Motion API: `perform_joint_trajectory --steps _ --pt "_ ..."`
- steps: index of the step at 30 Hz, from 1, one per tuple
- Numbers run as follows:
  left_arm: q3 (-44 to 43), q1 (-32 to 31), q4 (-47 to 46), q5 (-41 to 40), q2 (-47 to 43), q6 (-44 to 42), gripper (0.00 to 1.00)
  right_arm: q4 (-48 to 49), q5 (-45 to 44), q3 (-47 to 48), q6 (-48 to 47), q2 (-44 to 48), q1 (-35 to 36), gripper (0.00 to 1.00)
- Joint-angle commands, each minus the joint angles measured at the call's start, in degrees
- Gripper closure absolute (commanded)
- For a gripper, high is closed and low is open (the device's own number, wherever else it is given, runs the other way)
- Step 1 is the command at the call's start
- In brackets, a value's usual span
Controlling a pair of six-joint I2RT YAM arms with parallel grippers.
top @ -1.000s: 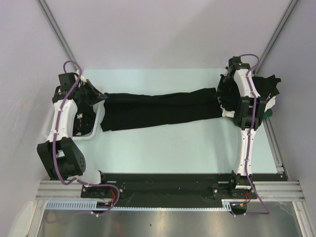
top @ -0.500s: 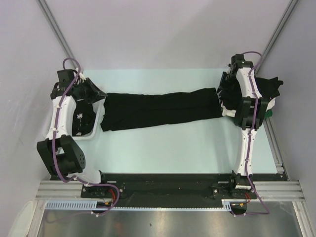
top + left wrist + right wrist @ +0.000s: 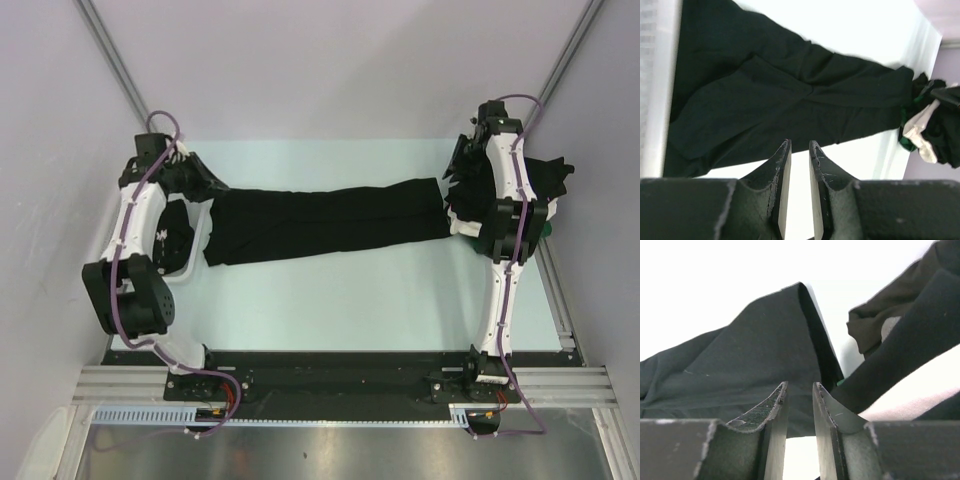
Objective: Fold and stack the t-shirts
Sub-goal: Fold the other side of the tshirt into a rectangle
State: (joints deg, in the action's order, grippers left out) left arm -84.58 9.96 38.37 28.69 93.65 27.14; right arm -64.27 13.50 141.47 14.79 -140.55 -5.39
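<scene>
A long black t-shirt lies folded into a strip across the table, and shows in the left wrist view and the right wrist view. My left gripper hovers at its left end, jaws a narrow gap apart and empty. My right gripper hovers over its right end, jaws also a narrow gap apart and empty. A pile of black, white and green t-shirts lies at the right edge. A black shirt with a small starburst mark lies in the basket.
A white mesh basket stands at the table's left edge, under my left arm; its wall shows in the left wrist view. The t-shirt pile lies just beyond the strip's right end. Grey walls close in the back and sides.
My left arm has swung toward the back and a little right, off the basket side, with its gripper now above the shirt's left end. My right arm has shifted slightly back. The shirt's top layer, held taut before, has been let go and has settled.
</scene>
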Motion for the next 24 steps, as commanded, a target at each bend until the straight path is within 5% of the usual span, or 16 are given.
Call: perform_joint_trajectory --steps 1,12,24 --pt "-2.5 -4.0 -2.9 0.8 2.3 0.9 0.75 3.5 2.3 4.0 -0.2 4.5 -0.2 0.70" --pt "-6.3 -6.9 -6.1 -0.7 9.8 1.2 0.73 11.3 14.7 2.6 3.8 6.2 1.2 0.69" --pt "-9.4 -9.4 -2.5 -6.0 16.0 -1.1 0.66 14.2 17.7 -0.8 4.7 5.9 7.1 0.69"
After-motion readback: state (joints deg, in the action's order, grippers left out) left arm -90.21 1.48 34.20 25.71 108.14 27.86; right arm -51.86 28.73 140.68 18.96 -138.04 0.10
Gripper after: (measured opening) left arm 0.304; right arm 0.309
